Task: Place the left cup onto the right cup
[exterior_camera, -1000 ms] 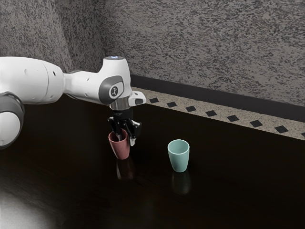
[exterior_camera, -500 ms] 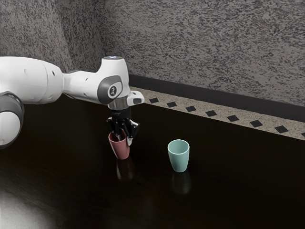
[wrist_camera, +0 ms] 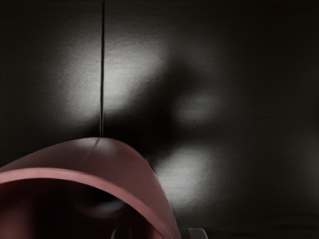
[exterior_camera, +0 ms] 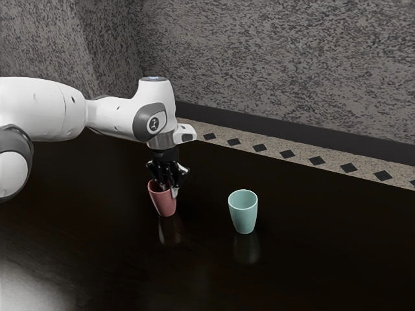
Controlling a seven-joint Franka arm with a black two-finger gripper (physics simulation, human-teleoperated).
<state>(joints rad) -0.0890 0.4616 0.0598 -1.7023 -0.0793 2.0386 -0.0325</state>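
Exterior view: the white Franka arm (exterior_camera: 97, 116) comes in from the exterior view's left and bends down over the dark, glossy table (exterior_camera: 311, 253). Its black gripper (exterior_camera: 172, 190) points straight down onto the rim of the red cup (exterior_camera: 162, 202). The fingers are partly closed but still apart around the cup's wall on the side toward the exterior view's right, one finger inside the mouth and one outside. The red cup stands on the table, mouth up and leaning slightly, with its reflection below it. The teal cup (exterior_camera: 243, 212) stands upright on the table to the exterior view's right of the red one. It is apart from the red cup, and nothing touches it. Beyond the table's far edge run a pale floor strip with black diamond tiles (exterior_camera: 285, 153) and a speckled grey wall (exterior_camera: 292, 58). In the wrist view the red cup's (wrist_camera: 99, 164) curved rim lies directly under the hand, with the dark tabletop (wrist_camera: 224, 99) beyond it.
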